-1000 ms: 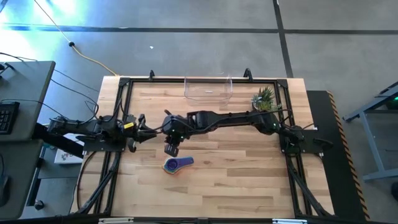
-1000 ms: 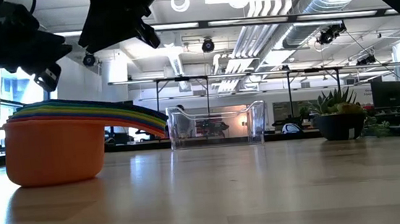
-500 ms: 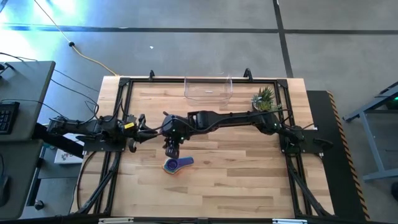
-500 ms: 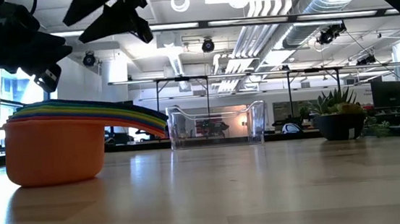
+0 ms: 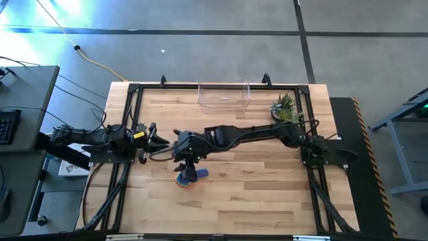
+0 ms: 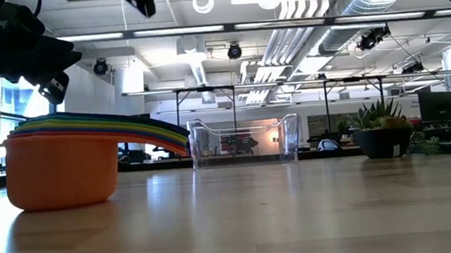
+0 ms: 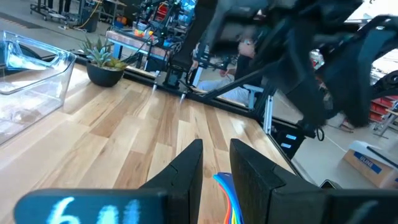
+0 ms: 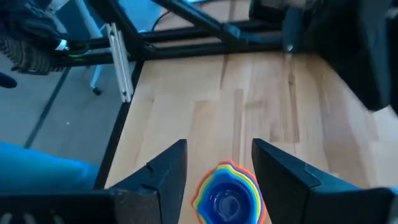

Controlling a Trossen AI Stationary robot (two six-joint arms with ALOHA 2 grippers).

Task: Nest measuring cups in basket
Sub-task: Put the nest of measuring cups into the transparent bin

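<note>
Cups: nested rainbow stack of plastic measuring cups (image 5: 185, 178) on the wooden bench (image 5: 254, 187).
Right tool (image 8: 219, 163): fingers apart, empty, above the stack.
Left tool (image 7: 216, 163): narrowly parted, empty.

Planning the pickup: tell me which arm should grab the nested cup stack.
Right. The right gripper hangs over the nested measuring cups, its fingers open on either side. The left gripper waits at the table's left edge, away from the stack.

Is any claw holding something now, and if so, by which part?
Nothing is held. The right claw hangs open above the nested stack of coloured plastic measuring cups, not touching it; the left claw holds nothing.
</note>
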